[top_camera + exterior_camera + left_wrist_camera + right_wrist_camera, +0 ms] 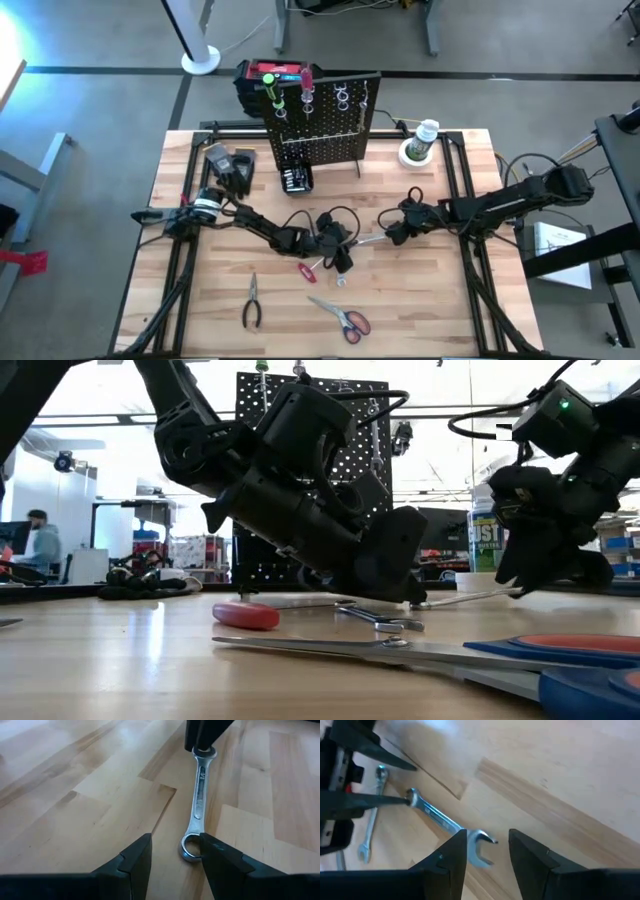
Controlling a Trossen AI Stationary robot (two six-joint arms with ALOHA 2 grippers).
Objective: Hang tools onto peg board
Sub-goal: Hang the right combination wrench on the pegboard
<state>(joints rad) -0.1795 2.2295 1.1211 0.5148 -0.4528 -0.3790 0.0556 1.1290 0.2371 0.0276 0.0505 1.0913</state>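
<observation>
Light wooden table [420, 300] on a black frame, grey floor around it; the low view looks into a bright workshop with a seated person [38, 545] far off at a desk. At the table's far edge stands one black peg board [322, 125], upright, with a green-handled screwdriver [271, 88] and a red-handled screwdriver [306, 78] in its top holders and a red-and-black toolbox [262, 72] behind it. One small black bit box [296, 179] sits at the board's foot, one white bottle [424, 138] on the far right corner. Loose tools on the table: one pair of black-handled pliers [252, 301], one pair of red-handled scissors [342, 316], one small red tool [306, 270], and two wrenches [437, 817], the second wrench [371, 825] lying just beside the first. Both arms reach low toward the table's middle. The left gripper [175, 857] has its fingers apart at the first wrench's ring end, one finger touching it. The right gripper [487, 850] sits at the same wrench's open-jaw end, fingers apart on either side, not clamped.
</observation>
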